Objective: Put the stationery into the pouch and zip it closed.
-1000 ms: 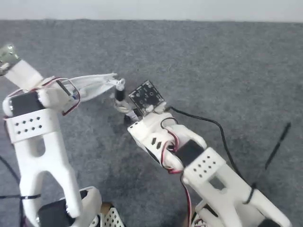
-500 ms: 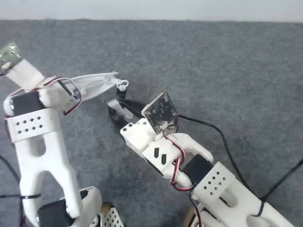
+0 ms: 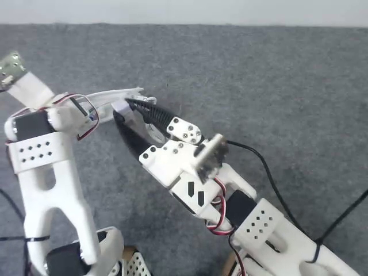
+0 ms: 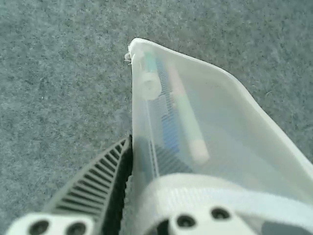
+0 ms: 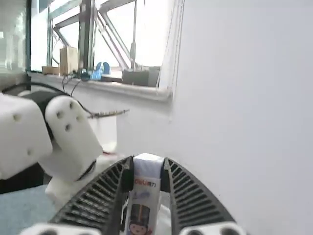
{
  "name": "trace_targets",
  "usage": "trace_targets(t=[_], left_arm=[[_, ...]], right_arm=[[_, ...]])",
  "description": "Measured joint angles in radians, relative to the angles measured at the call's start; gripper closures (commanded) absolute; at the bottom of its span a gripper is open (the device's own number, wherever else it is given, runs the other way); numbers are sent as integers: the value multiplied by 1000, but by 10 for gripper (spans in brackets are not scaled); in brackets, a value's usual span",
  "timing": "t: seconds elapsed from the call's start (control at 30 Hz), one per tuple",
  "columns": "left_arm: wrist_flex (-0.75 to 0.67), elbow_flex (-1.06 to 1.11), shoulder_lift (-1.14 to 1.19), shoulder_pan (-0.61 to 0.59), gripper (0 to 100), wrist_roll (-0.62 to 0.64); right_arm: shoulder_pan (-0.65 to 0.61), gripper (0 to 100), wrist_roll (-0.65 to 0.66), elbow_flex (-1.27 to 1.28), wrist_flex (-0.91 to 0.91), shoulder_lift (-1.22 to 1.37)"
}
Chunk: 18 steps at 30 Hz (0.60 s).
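The left gripper [image 4: 139, 164] is clamped on the translucent pouch [image 4: 220, 122], which holds pens [image 4: 183, 112] above the grey carpet [image 4: 58, 73]. The right gripper [image 5: 146, 169] pinches a white stationery stick [image 5: 143, 196] just beside the pouch's end

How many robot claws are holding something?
2. The left claw grips the see-through plastic pouch. The right claw, close beside it, pinches a small white stationery stick. None seems hidden.

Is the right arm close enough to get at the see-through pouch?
Probably yes. The right gripper, shut on a small white piece, has its tips right beside the pouch that the left gripper holds up, with nothing between them. Whether the pouch's mouth faces it is hard to tell.
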Motion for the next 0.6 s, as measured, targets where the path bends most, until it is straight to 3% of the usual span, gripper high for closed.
trace_targets(t=[0.33,0.6], left_arm=[[-12,20,-3,0,988,0],[-15,23,-5,0,988,0]], right_arm=[[-3,993,0,0,-446,295],[-2,993,3,-2,-651,549]])
